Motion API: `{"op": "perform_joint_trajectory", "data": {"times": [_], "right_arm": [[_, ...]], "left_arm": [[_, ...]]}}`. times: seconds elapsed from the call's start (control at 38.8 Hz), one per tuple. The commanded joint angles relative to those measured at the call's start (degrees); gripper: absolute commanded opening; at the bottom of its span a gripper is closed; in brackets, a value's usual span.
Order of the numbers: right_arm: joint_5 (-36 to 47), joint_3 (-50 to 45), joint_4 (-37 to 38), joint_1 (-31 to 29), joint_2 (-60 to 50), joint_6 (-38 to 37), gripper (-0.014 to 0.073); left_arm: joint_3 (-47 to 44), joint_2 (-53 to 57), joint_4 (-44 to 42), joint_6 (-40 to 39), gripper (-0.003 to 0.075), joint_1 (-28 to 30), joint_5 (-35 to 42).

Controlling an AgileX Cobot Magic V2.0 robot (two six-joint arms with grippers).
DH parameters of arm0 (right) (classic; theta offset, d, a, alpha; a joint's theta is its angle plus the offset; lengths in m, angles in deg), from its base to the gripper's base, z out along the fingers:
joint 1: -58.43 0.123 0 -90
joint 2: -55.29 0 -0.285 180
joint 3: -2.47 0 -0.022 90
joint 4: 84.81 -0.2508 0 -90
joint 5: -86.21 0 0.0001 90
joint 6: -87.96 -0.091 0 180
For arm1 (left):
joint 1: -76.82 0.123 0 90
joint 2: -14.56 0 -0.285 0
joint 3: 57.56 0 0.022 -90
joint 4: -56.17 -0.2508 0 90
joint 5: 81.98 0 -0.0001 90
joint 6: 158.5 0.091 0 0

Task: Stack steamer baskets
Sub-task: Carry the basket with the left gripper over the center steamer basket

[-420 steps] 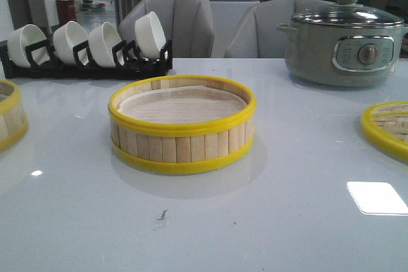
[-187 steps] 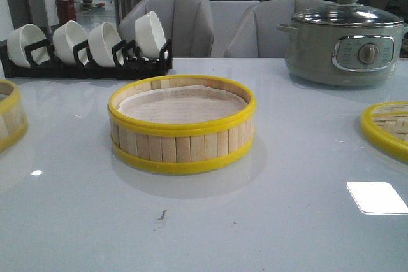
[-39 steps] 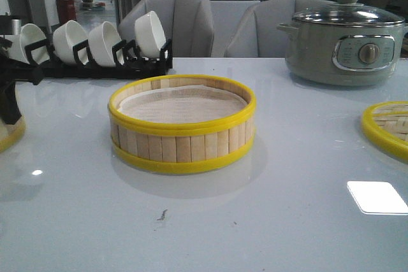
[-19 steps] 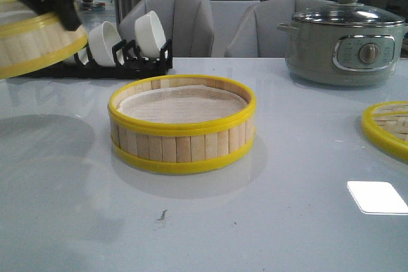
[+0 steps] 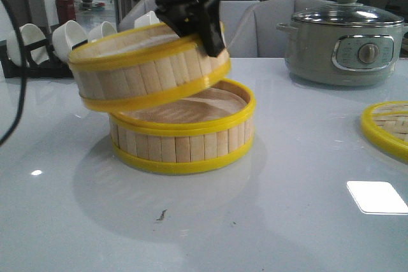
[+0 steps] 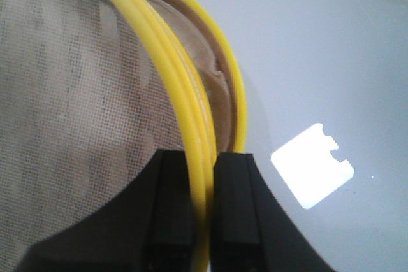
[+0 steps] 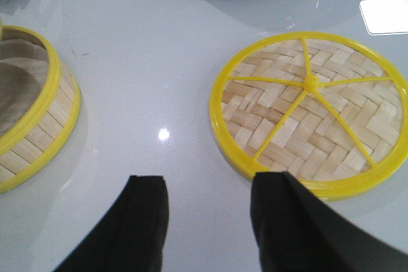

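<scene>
Carried steamer basket (image 5: 150,68), half a second ago high at far left, now hangs tilted directly over centre basket (image 5: 183,138), left side lower, right side higher. Lower left edge looks close to touching centre basket's rim; contact hard to confirm. Left gripper (image 6: 203,214) clamps carried basket's wall, one finger inside, one outside. Right gripper (image 7: 207,221) empty, jaws apart, hovering near woven lid (image 7: 310,109) on right. Stacking step nearly done: levelling, lowering, release remain.
</scene>
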Motion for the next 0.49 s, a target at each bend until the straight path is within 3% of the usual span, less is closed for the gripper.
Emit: {"op": "perform_joint_trajectory", "data": {"times": [0.0,0.46], "right_arm": [[4.49,2.01,-0.15,-0.07,-0.06,0.38,0.0422],[4.49,1.96,-0.15,-0.07,-0.06,0.38,0.0422]], "left_arm": [[2.11,1.62,-0.79,0.46,0.0088,-1.91,3.60],[2.11,-0.61,0.30,0.46,0.0088,-2.51,7.41]]}}
